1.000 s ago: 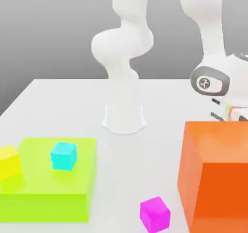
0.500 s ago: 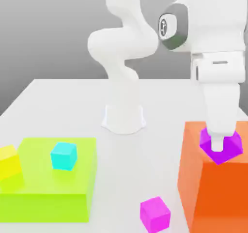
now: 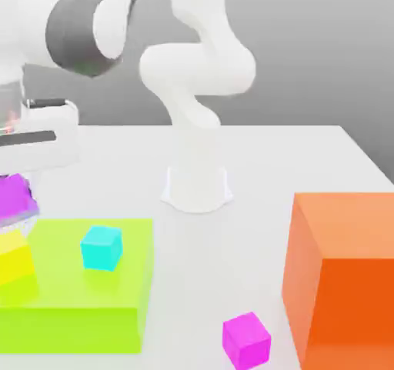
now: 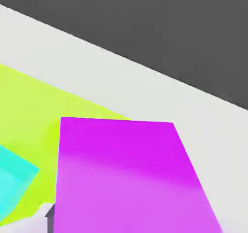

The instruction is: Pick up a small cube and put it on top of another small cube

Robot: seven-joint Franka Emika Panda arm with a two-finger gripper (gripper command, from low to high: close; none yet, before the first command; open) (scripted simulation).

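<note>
Exterior view. My jaws [image 3: 14,207] sit at the far left edge of the scene, clamped on the small cube [image 3: 14,195], magenta, carried in the air. Directly beneath it, close under, is the yellow cube [image 3: 15,259], which rests on the left end of the flat lime-green block [image 3: 85,291]. I judge the held cube slightly left of and above the yellow one's top face; whether the two are square to each other I cannot tell, since the frame's edge cuts both. A cyan cube [image 3: 101,247] stands on the green block, to the right of the yellow cube and apart from it: room enough there. A second magenta cube [image 3: 246,339] lies on the desk [image 3: 262,161] near the front, and a big orange block [image 3: 342,272] stands well to the right, out of the way.

Hand view. The small cube fills the near field between my jaws. The lime-green block spreads behind it, the cyan cube [image 4: 12,183] off to one side, bare desk beyond. The yellow cube is hidden under my load.

Coming move, as I judge it: a short straight descent, with a small sideways trim first.
</note>
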